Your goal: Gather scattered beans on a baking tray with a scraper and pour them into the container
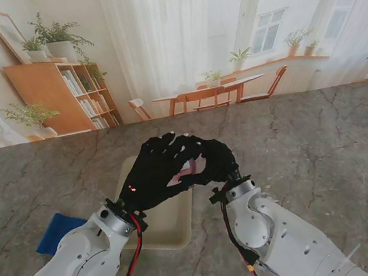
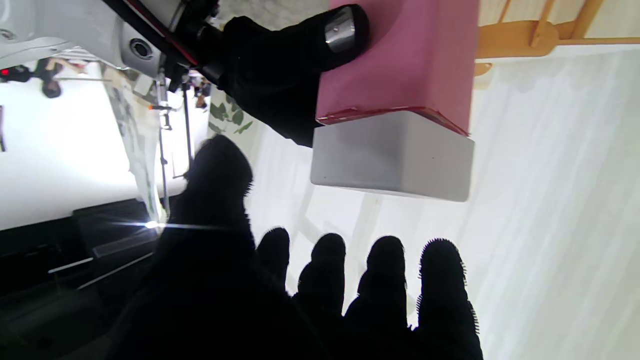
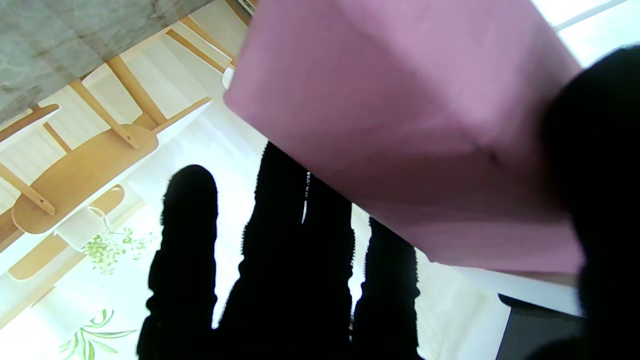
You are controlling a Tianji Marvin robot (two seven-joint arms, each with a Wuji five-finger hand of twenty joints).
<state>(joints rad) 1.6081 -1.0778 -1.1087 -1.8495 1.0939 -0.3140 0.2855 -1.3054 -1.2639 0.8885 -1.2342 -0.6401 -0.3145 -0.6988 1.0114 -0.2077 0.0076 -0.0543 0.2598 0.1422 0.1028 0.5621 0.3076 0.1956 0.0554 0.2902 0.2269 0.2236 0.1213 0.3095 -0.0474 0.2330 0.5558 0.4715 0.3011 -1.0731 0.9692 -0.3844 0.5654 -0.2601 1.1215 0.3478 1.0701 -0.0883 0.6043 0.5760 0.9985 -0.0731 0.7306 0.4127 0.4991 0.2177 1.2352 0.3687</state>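
Both black-gloved hands hover close together over the far part of the cream baking tray (image 1: 165, 226). My right hand (image 1: 218, 160) is shut on the pink scraper (image 1: 187, 172), of which only a small patch shows between the hands. In the left wrist view the scraper (image 2: 400, 65) has a pale grey blade end (image 2: 392, 155), and a right-hand finger (image 2: 280, 75) presses its side. My left hand (image 1: 155, 173) is open, its fingers (image 2: 385, 285) spread and apart from the scraper. In the right wrist view the scraper (image 3: 400, 125) covers the upper right of the frame. No beans can be made out.
A blue object (image 1: 55, 233) lies on the marble table (image 1: 323, 153) to the left of the tray, beside my left forearm. The printed backdrop stands behind the table's far edge.
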